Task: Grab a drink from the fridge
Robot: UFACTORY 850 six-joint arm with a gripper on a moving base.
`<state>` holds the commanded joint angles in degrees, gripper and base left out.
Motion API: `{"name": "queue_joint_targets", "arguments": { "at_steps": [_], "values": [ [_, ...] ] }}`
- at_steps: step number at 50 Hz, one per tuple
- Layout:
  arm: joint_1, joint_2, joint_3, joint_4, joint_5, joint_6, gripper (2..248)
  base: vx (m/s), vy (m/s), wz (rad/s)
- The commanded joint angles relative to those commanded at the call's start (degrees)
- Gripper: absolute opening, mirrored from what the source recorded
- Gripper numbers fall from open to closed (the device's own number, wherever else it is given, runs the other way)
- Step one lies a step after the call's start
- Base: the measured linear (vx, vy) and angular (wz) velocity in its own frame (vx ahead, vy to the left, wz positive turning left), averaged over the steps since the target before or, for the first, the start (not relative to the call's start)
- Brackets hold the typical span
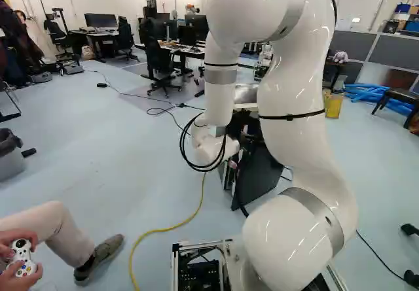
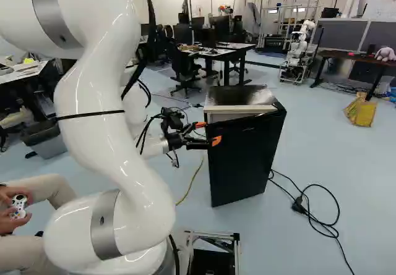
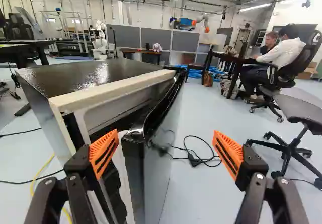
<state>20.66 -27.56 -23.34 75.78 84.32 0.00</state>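
Pale blue workshop floor. If the gripper drifts toward the black fridge just ahead, it could push the ajar door shut. Fingers spread wide, gripping nothing, stand either side of the door's free edge, contact unclear. No drink visible; brown desk beyond, near the floor's far edge

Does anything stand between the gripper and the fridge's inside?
Yes: the black door of the fridge, only partly open, screens much of the interior; its free edge appears between the fingers of the open gripper. No drink shows, so nothing further can be judged.
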Motion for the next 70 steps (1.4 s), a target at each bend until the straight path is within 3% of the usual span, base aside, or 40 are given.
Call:
{"name": "queue_joint_targets", "arguments": {
  "at_steps": [20,45,70],
  "values": [
    [0.4,1.7,3.5,2.0,0.5,0.0,247,0.0,0.0,0.0],
    [0.3,1.8,3.7,5.4,0.3,0.0,247,0.0,0.0,0.0],
    [-1.1,1.5,3.0,9.8,-2.7,0.0,247,0.0,0.0,0.0]
  ]
}}
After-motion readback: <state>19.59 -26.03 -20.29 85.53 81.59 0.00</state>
